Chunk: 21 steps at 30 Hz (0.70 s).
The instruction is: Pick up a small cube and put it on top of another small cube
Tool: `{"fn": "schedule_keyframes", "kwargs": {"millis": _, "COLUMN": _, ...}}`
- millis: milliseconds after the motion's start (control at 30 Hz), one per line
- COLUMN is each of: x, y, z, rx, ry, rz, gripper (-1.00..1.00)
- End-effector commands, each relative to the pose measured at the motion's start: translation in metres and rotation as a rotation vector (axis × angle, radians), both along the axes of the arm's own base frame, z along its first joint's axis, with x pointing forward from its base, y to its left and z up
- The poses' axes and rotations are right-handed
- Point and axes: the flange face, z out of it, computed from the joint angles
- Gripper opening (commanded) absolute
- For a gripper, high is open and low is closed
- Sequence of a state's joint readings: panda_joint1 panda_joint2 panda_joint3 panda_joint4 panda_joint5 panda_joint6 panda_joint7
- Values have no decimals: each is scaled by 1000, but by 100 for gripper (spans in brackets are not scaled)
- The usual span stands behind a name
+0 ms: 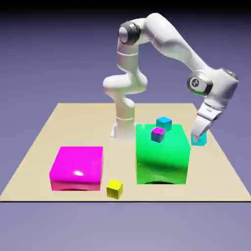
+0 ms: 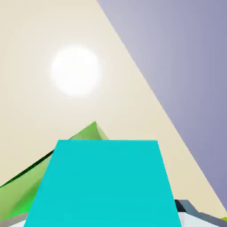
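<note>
My gripper [image 1: 199, 136] hangs at the exterior view's right, just past the big green block [image 1: 163, 154], and is shut on a small cyan cube [image 1: 199, 140]. In the hand view this cube [image 2: 102, 184] fills the lower middle between the fingers, and grey finger parts show at its left and right. Whether the cube rests on the table or is just off it, I cannot tell. A second small cyan cube [image 1: 164, 122] stands on the green block's top, at its back edge, apart from the gripper.
A small magenta-topped cube [image 1: 158, 133] sits on the green block's top. A big magenta block [image 1: 77, 168] stands at the front left, with a small yellow cube [image 1: 114, 188] beside it. The green block [image 2: 26, 186] shows at the hand view's lower left.
</note>
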State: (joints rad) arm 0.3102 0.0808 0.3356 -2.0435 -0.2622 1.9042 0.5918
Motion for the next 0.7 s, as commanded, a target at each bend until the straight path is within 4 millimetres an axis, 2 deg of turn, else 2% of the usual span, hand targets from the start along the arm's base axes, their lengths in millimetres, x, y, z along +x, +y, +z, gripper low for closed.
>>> {"fn": "schedule_keyframes", "kwargs": {"millis": 0, "x": -10, "y": -9, "z": 6, "rx": -16, "ry": 23, "rz": -13, "gripper": -100}}
{"fn": "schedule_keyframes", "kwargs": {"millis": 267, "x": -103, "y": -65, "z": 40, "rx": -99, "ry": 242, "rz": -96, "gripper": -100}}
{"fn": "schedule_keyframes", "kwargs": {"millis": 300, "x": -109, "y": -72, "z": 50, "rx": -89, "ry": 249, "rz": -97, "gripper": -100}}
{"fn": "schedule_keyframes", "kwargs": {"millis": 367, "x": -110, "y": -73, "z": 52, "rx": -87, "ry": 250, "rz": -97, "gripper": -100}}
{"fn": "schedule_keyframes", "kwargs": {"millis": 533, "x": -125, "y": -91, "z": -12, "rx": -87, "ry": 250, "rz": -97, "gripper": -100}}
{"fn": "schedule_keyframes", "kwargs": {"millis": 567, "x": -125, "y": -91, "z": -12, "rx": -87, "ry": 250, "rz": -97, "gripper": 100}}
{"fn": "schedule_keyframes", "kwargs": {"millis": 600, "x": -125, "y": -91, "z": -12, "rx": -87, "ry": 250, "rz": -97, "gripper": 100}}
{"fn": "schedule_keyframes", "kwargs": {"millis": 667, "x": -118, "y": -83, "z": 13, "rx": -87, "ry": 250, "rz": -97, "gripper": 100}}
